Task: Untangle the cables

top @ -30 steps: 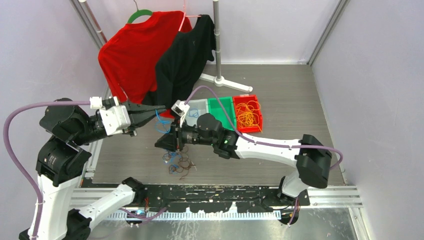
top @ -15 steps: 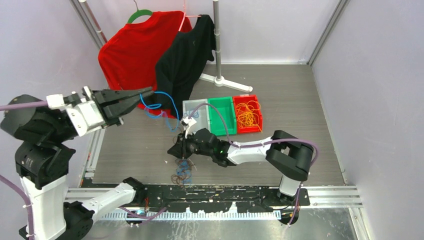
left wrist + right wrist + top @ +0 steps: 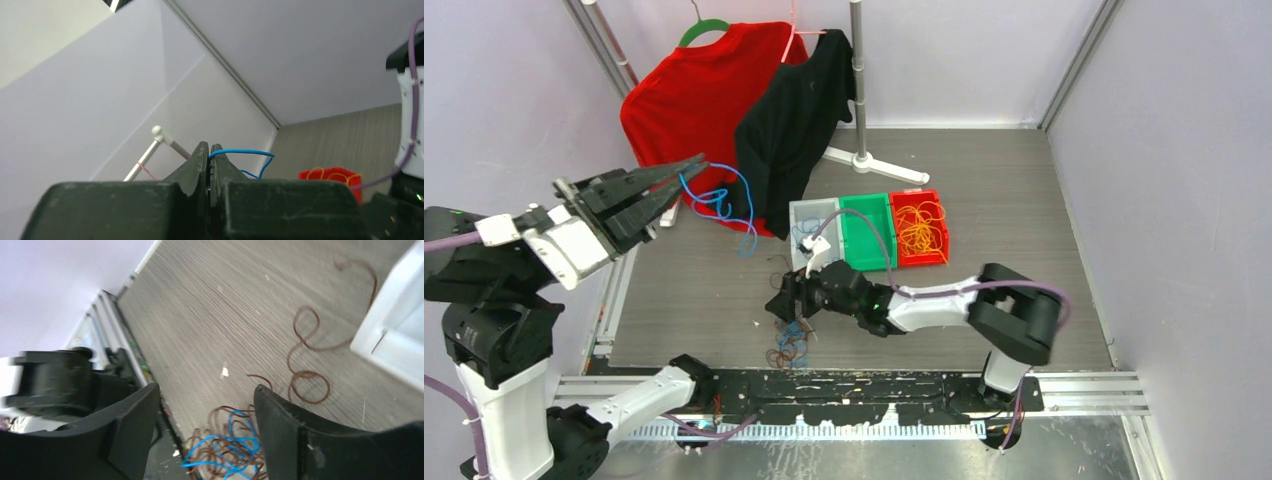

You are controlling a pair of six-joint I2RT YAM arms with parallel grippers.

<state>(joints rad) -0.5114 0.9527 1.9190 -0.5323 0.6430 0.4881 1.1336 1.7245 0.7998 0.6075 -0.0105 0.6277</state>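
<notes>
My left gripper point(image 3: 696, 163) is raised high at the left, shut on a blue cable point(image 3: 724, 205) that dangles free in loops; in the left wrist view the blue cable point(image 3: 245, 152) comes out from between the closed tips point(image 3: 209, 150). My right gripper point(image 3: 782, 305) is open, low over the table, just above a tangle of brown and blue cables point(image 3: 788, 345) near the front edge. In the right wrist view that tangle point(image 3: 235, 442) lies between the spread fingers point(image 3: 280, 415). A loose brown cable point(image 3: 310, 362) lies beyond it.
Three bins stand mid-table: grey point(image 3: 804, 215), green point(image 3: 867, 230), and red point(image 3: 919, 228) holding yellow-orange cables. A red shirt point(image 3: 689, 105) and a black shirt point(image 3: 794, 120) hang on a rack at the back, its base point(image 3: 864, 160) on the table.
My left gripper has risen and swung back left, carrying the blue cable up clear of the pile. My right gripper has dropped toward the front, over the remaining tangle.
</notes>
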